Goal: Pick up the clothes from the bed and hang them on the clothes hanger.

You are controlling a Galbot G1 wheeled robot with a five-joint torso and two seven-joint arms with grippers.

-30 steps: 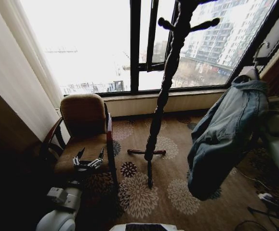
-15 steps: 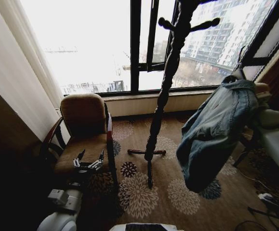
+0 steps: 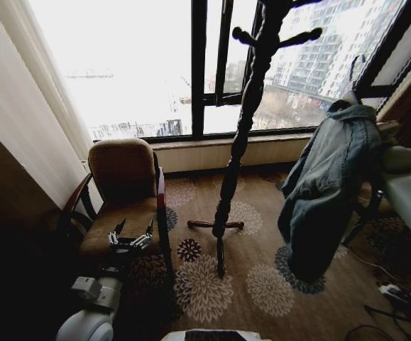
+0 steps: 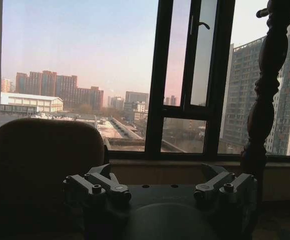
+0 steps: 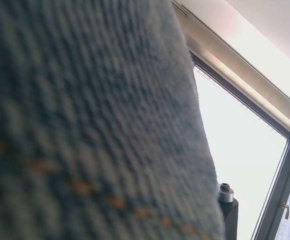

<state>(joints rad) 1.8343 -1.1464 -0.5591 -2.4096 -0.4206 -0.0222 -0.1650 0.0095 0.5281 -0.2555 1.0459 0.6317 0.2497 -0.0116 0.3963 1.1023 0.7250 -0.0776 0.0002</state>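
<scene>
Denim jacket (image 3: pixel 329 188) hangs at right; left gripper (image 3: pixel 129 240) jaws spread, empty.

Denim jacket (image 3: pixel 329 192) hangs matt and coarse-woven, seams stitched in orange thread. The coat stand (image 3: pixel 242 128) is dark turned wood, slightly glossy. Armchair (image 3: pixel 123 192): soft brown cloth. Left hand (image 3: pixel 130 238): bare metal links.
</scene>
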